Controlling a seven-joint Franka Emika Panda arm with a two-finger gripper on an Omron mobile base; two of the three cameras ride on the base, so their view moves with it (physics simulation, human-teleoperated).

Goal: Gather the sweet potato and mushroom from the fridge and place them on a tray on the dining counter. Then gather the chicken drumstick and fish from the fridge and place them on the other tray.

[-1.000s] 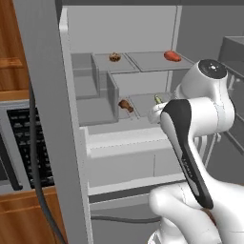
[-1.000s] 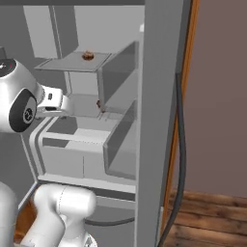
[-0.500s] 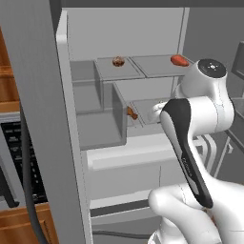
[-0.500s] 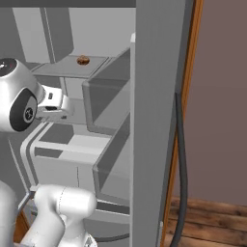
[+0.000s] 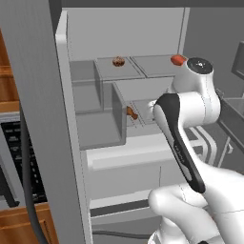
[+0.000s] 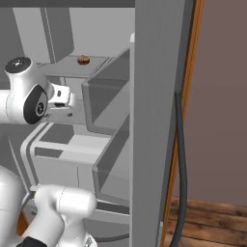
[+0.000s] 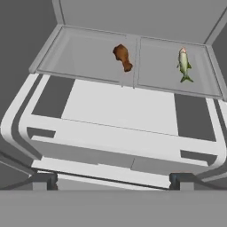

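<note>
Hovering in front of the open fridge (image 5: 71,143), the gripper (image 7: 113,179) has its jaws spread wide with nothing between them; the fingertips (image 7: 44,181) rise at the bottom of the hand view, well short of the food; ahead of them and a little to one side lies the chicken drumstick (image 7: 123,56) on a pale shelf (image 7: 88,55), and further across, past a thin divider, the fish (image 7: 183,64) lies lengthwise, apart from the drumstick; up above the pincer, in the left base view, a small brown mushroom (image 5: 118,61) sits on a higher shelf, and a reddish piece (image 5: 177,59), probably the sweet potato, shows just past the arm's elbow; so all four items look to be inside the fridge, and I judge this the first gathering step, nothing yet carried to the dining counter; the task wants the sweet potato and mushroom first, and those sit higher than where the pincer points; yet the next move calls for taking the open hand forward at the lower shelf's level, toward the chicken drumstick.
</note>
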